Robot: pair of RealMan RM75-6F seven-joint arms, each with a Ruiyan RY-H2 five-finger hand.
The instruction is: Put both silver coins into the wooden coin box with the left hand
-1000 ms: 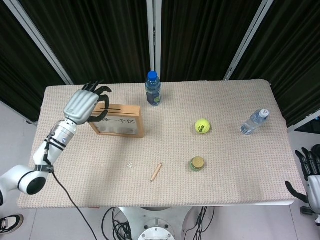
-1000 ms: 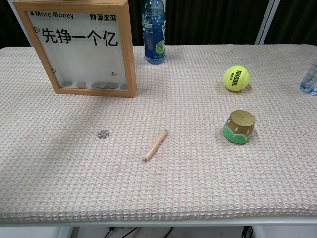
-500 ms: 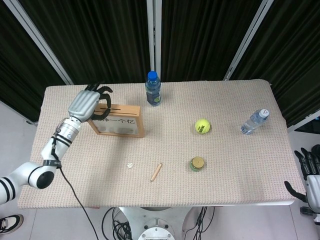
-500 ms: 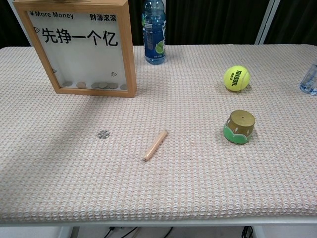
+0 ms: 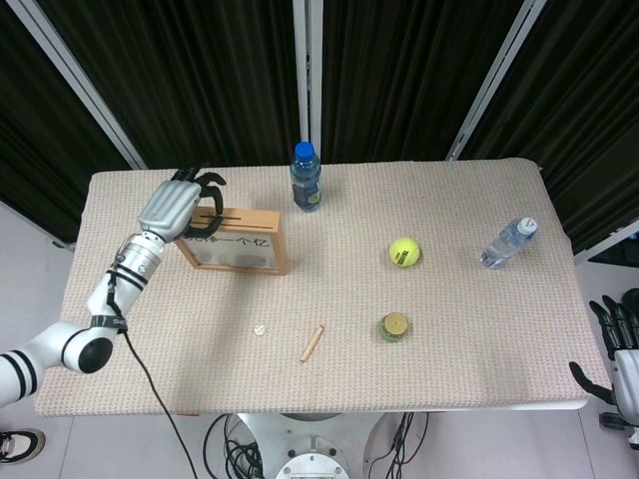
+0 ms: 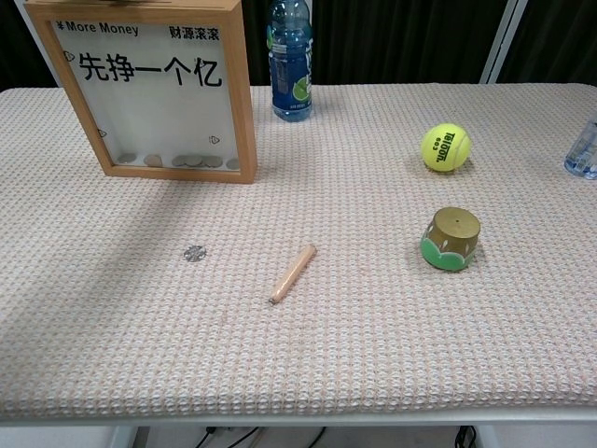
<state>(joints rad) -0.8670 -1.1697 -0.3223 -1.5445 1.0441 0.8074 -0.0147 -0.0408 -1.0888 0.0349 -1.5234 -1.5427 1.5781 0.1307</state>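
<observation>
- Hovering over the top slot of the wooden coin box (image 5: 235, 242), the left hand (image 5: 172, 206) has its fingers curled; whether it grasps a coin I cannot tell.
- One silver coin (image 6: 194, 253) lies on the table, nearer than the box and slightly right of the hand.
- The right hand (image 5: 621, 344) hangs off the table's right edge, fingers apart, grasping nothing.

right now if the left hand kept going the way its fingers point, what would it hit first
Probably nothing soon. The left hand is at the top left end of the wooden coin box, fingers curled, pointing toward the table's far edge. Past the box, that stretch looks free, though depth is unclear.
</observation>
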